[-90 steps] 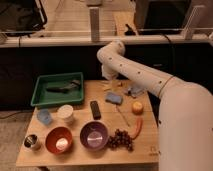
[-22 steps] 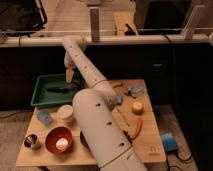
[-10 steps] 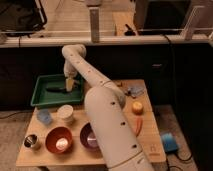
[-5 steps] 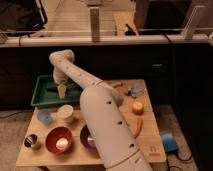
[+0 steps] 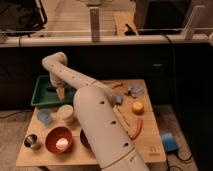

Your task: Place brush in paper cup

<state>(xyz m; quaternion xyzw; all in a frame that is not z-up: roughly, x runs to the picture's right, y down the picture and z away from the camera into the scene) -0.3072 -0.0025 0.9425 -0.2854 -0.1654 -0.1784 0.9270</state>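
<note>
Cream-white paper cup (image 5: pixel 65 112) stands on the table just in front of the green tray (image 5: pixel 39 95), near the tray's right front corner, with its mouth facing up. The brush cannot be made out as a separate thing. It is judged to be in the tray under the arm. The gripper (image 5: pixel 60 93) points down over the right half of the tray, just behind the cup. Whether it is spread or closed on anything cannot be told.

Step in hand, as judged: grasp the brush in the tray.

1. Grasp the brush and confirm the hold before leaving the tray.
2. Lift straight up until the lower end of the brush clears the tray's front wall.
3. Move forward from the tray only as far as the cup's mouth.
4. Lower the brush end-first into the cup, near upright. The cup is short and light and may tip if the rim is pushed.
5. Release only when the lower end rests inside.

Keep clear of the light-blue cup (image 5: pixel 44 116), which stands in front of the tray just beside the paper cup. The red bowl (image 5: pixel 59 140) lies farther forward from the tray.
</note>
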